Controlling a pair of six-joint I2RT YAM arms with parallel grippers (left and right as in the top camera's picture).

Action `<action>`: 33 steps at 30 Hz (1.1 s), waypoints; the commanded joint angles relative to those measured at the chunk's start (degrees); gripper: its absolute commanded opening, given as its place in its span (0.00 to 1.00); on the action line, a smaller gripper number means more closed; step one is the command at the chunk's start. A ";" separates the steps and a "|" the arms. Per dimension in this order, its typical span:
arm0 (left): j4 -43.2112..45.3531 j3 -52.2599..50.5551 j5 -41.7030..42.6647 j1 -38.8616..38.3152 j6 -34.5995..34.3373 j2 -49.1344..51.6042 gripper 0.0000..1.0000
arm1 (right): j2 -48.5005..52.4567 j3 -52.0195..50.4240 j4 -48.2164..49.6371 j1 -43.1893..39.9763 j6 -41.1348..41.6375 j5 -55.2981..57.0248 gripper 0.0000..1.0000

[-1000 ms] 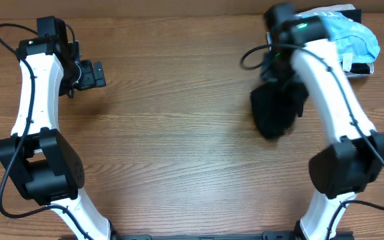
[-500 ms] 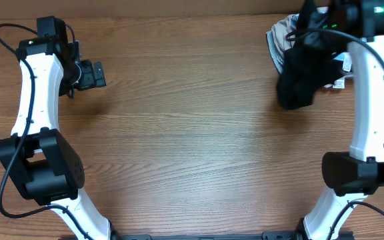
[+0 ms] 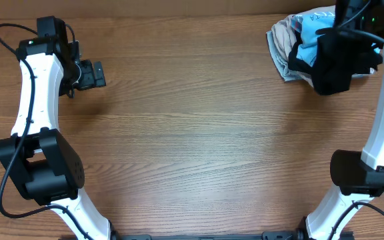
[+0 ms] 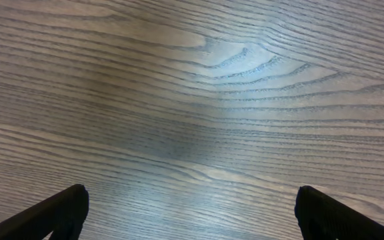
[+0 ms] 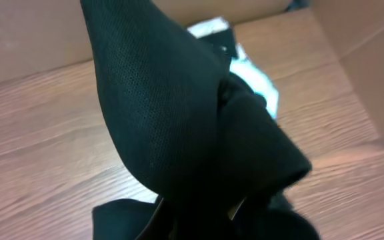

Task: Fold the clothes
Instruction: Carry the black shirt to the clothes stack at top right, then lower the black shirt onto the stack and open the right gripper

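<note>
The black garment hangs bunched from my right gripper at the table's far right, over the pile of other clothes. In the right wrist view the black mesh fabric fills the middle of the frame and hides the fingers, which are shut on it. My left gripper is at the far left above bare wood. Its two fingertips stand wide apart and hold nothing.
A light blue garment and a beige/grey garment lie in a pile at the far right back corner. A cardboard wall rises behind the table edge.
My right arm has carried the black garment from the table's right middle up and back to the right, now over the pile. The left arm has not moved.
</note>
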 commanded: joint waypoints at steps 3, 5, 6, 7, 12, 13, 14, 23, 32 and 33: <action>1.22 0.31 -0.17 0.20 -0.52 0.63 1.00 | -2.91 2.25 8.50 -0.46 -4.48 11.45 0.04; 1.92 0.31 -0.15 0.20 -0.55 0.63 1.00 | -2.36 1.55 14.19 -0.98 -7.28 12.83 0.04; 2.12 0.31 -0.15 0.20 -0.55 0.63 1.00 | -2.16 1.29 15.98 -1.14 -8.50 13.00 0.04; 2.27 0.31 -0.15 0.20 -0.55 0.63 1.00 | -1.84 0.92 18.10 -1.31 -9.62 13.70 0.04; 3.04 0.33 -0.17 0.20 -0.55 0.63 1.00 | 1.53 -0.33 25.66 -2.67 -17.57 16.65 0.04; 3.23 0.31 -0.15 0.20 -0.55 0.63 1.00 | 2.56 -0.33 26.64 -3.48 -18.14 16.65 0.04; 3.41 0.31 -0.17 0.20 -0.55 0.63 1.00 | 3.48 -0.33 27.39 -4.24 -18.78 16.57 0.04; 4.11 0.31 -0.17 0.20 -0.55 0.63 1.00 | 9.60 -0.37 34.56 -13.05 -29.66 1.97 0.04; 4.92 0.31 -0.17 0.20 -0.59 0.63 1.00 | 14.21 -0.39 32.17 -13.18 -34.18 -12.90 0.04; 4.90 0.31 -0.17 0.20 -0.57 0.63 1.00 | 14.80 -0.39 32.11 -12.59 -34.18 -13.03 0.04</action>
